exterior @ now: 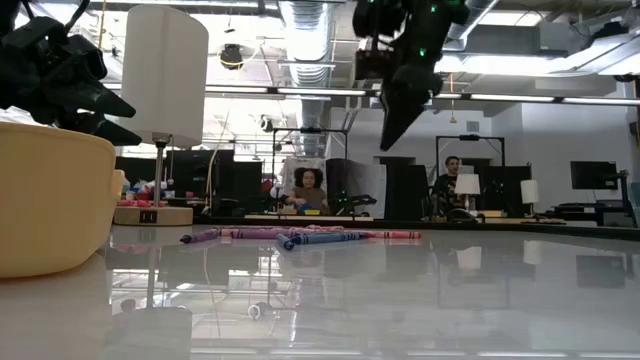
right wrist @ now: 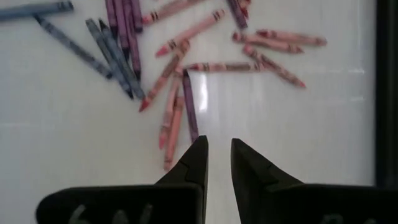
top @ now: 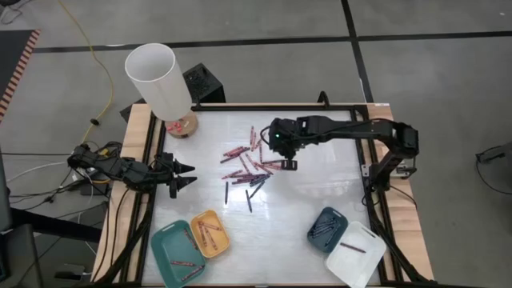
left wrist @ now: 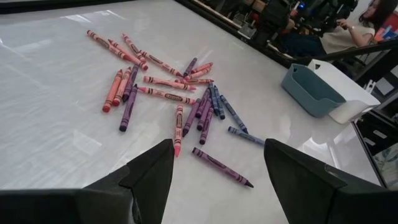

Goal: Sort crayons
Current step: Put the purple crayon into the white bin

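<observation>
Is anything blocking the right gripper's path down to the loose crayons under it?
Nothing visible does. The right gripper hangs above the crayons with its fingers close together and nothing between them, and crayons lie below its tips. The left gripper waits open at the table's left edge, well clear.

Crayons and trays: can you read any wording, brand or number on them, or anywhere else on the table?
None can be read.
Crayons: wrappers carry dark printed marks, too small and blurred to read.
Trays: no lettering visible.
White cylinder: plain, no text.
Screens in the room behind: too far to read.
</observation>
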Controlling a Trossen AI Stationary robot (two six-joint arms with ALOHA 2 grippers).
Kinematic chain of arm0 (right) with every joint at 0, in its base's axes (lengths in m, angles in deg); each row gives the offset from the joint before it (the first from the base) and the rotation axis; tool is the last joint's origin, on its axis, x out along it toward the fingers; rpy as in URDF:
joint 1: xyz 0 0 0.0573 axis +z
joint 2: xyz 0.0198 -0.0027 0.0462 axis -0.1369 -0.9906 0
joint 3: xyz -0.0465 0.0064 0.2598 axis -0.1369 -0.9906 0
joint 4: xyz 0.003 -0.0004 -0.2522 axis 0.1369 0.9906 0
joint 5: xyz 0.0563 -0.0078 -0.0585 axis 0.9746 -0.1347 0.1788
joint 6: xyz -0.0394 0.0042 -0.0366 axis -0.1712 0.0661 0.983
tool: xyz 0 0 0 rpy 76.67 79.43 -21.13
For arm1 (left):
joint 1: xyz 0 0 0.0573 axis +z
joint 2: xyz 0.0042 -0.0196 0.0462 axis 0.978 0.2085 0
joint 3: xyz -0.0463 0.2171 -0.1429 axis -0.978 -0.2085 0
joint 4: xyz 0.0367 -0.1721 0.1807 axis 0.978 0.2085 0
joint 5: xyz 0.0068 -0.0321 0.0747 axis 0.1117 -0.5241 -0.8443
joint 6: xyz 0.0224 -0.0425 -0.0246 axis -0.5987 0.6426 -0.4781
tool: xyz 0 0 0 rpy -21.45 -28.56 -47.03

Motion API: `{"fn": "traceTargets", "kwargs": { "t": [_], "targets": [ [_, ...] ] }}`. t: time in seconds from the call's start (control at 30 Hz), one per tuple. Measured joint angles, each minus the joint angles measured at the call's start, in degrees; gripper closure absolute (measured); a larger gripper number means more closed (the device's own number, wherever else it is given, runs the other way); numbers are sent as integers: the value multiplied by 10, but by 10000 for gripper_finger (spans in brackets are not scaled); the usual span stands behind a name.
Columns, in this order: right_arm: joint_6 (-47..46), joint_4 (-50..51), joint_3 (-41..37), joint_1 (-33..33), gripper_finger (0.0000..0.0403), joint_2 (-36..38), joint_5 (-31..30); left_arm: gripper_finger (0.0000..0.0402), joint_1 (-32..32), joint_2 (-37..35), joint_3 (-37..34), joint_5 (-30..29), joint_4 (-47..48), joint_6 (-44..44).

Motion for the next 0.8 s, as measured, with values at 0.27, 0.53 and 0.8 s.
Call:
{"fn": "traceTargets", "kwargs": {
  "t": [0.27, 0.53, 0.8],
  "targets": [
    [20, -60, -32, -1, 338, -34, 16, 161, 0, 0, 0, 0, 0, 0],
    [30, -74, -43, -2, 338, -79, 16, 161, 0, 0, 0, 0, 0, 0],
    [36, -79, -42, -5, 308, -126, 16, 161, 0, 0, 0, 2, 0, 0]
  ]
}}
